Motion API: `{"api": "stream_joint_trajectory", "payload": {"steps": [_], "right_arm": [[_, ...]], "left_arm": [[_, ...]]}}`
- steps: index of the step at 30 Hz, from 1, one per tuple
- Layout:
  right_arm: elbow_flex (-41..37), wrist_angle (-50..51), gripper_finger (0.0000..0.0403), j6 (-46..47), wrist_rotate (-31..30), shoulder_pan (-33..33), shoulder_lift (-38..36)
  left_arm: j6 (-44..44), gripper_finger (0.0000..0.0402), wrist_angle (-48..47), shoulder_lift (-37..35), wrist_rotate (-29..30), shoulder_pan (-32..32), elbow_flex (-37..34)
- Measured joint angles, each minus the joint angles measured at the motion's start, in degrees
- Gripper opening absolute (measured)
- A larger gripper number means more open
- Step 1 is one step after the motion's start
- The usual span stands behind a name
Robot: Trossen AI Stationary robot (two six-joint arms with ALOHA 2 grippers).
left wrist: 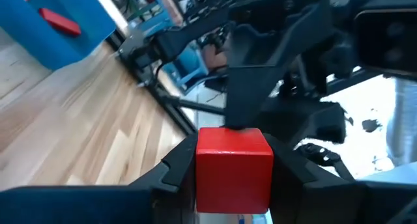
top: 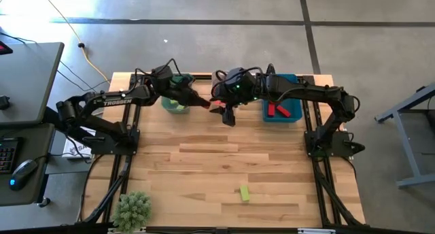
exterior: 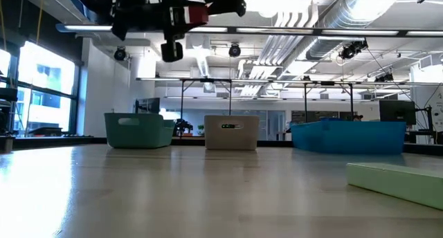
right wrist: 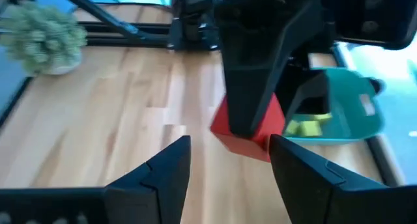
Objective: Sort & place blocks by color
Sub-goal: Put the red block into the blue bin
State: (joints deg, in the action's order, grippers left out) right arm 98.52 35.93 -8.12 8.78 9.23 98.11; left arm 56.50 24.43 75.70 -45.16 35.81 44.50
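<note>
Nearest the low camera, a pale yellow-green bar [exterior: 401, 182] lies flat on the desk [top: 204, 166], its long axis running roughly across that view; from above the same bar [top: 244, 192] sits alone towards the front of the desk, well apart from both arms. Up in the air, a red cube [left wrist: 233, 168] is clamped between the two dark fingers of the left tool [left wrist: 228, 178], held level with one face towards the wrist camera; being a cube, it shows no long axis. From above this red cube [top: 216, 109] hangs over the back half of the desk, between the green bin [top: 176, 105] and the blue bin [top: 282, 108]. The left arm reaches in from its base at the left, stretched towards the middle. The right arm bends in from the right, and the right tool [right wrist: 228, 165] stands with its fingers apart, holding nothing, just beside the cube and pointing at it. Yellow-green blocks [right wrist: 307, 126] lie inside the green bin, red blocks [top: 275, 111] inside the blue one. A white bin [exterior: 231, 131] stands between them in the low view. A small potted plant [top: 132, 209] sits at the front left corner
</note>
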Motion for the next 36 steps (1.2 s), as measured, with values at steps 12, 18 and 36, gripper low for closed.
{"api": "stream_joint_trajectory", "payload": {"steps": [12, 18, 36], "right_arm": [[0.0, -4.94, 0.0197, -4.26, -5.94, -0.02, 0.04], [0.0, -7.61, 0.0197, -4.83, -7.26, 0.01, 0.04], [0.0, -9.12, 0.0196, -4.85, -13.35, -0.02, 0.06]], "left_arm": [[7.18, 0.011, 7.77, 0.0, 3.46, 0.72, 0.01], [8.45, 0.0109, 9.61, 0.0, 6.59, 0.62, 0.01], [10.83, 0.0111, 12.66, 0.02, 9.0, 0.66, 0.0]]}}
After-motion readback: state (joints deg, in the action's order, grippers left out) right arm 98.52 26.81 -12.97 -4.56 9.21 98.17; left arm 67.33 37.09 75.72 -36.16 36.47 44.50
